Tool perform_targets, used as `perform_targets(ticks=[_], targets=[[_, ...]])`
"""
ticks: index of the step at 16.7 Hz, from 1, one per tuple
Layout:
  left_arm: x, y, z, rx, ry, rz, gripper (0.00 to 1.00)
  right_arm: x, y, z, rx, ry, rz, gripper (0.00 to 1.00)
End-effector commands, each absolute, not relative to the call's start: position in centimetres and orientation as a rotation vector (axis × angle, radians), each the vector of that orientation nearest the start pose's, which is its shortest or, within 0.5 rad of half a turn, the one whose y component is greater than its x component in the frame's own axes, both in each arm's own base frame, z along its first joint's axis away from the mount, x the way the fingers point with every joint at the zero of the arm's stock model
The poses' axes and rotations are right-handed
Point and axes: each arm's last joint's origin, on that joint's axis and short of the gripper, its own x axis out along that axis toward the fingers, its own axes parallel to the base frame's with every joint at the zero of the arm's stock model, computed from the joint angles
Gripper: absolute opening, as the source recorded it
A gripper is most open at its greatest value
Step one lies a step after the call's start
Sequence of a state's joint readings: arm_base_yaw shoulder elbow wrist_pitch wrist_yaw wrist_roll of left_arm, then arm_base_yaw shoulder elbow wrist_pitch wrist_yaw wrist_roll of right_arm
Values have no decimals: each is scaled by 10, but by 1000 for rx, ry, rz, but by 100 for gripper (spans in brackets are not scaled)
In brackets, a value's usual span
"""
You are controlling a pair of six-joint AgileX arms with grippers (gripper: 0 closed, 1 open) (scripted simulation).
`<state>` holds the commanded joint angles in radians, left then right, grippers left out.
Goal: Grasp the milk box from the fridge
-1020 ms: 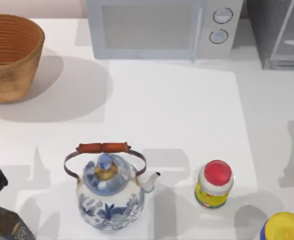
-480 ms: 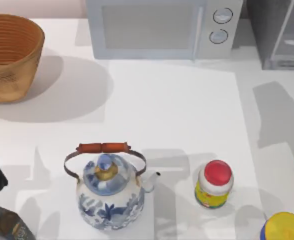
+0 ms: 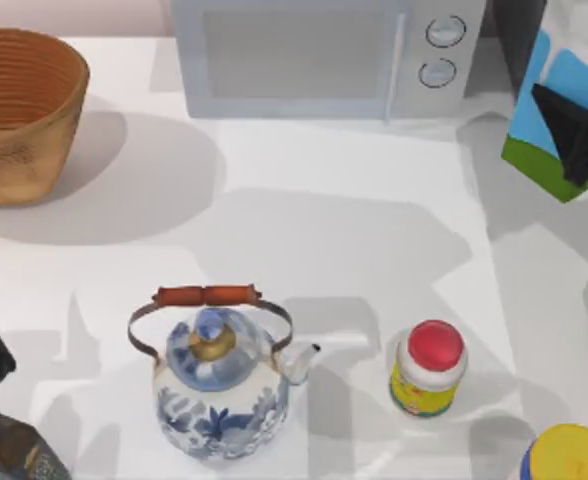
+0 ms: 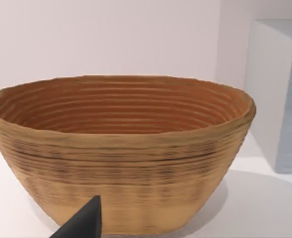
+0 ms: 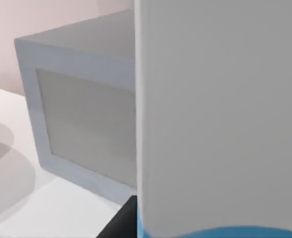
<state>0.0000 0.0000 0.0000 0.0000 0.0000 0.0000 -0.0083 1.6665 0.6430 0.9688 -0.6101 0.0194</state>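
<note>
Milk box [image 3: 559, 110] in right gripper [image 3: 577, 137]

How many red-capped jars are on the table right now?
1: the red-capped jar stands right of the teapot, near the front. Partial yellow things at the right edge may be others; cannot tell.

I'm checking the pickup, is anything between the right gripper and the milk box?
Nothing visible. The milk box sits right against the right gripper, up at the table's far right beside the microwave. The left gripper is parked near the basket.
</note>
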Motion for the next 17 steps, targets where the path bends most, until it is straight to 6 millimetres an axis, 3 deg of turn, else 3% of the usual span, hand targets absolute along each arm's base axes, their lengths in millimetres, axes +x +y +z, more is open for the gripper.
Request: perform_targets(ticks=[3,6,14,17], targets=[[106,-1,160,0,0,0,100,352,19,152,14,42,698,0],[106,-1,160,0,0,0,100,369,20,133,2,19,750,0],[106,-1,160,0,0,0,100,373,21,127,0,13,763,0],[106,-1,160,0,0,0,100,386,27,121,-6,-4,747,0]])
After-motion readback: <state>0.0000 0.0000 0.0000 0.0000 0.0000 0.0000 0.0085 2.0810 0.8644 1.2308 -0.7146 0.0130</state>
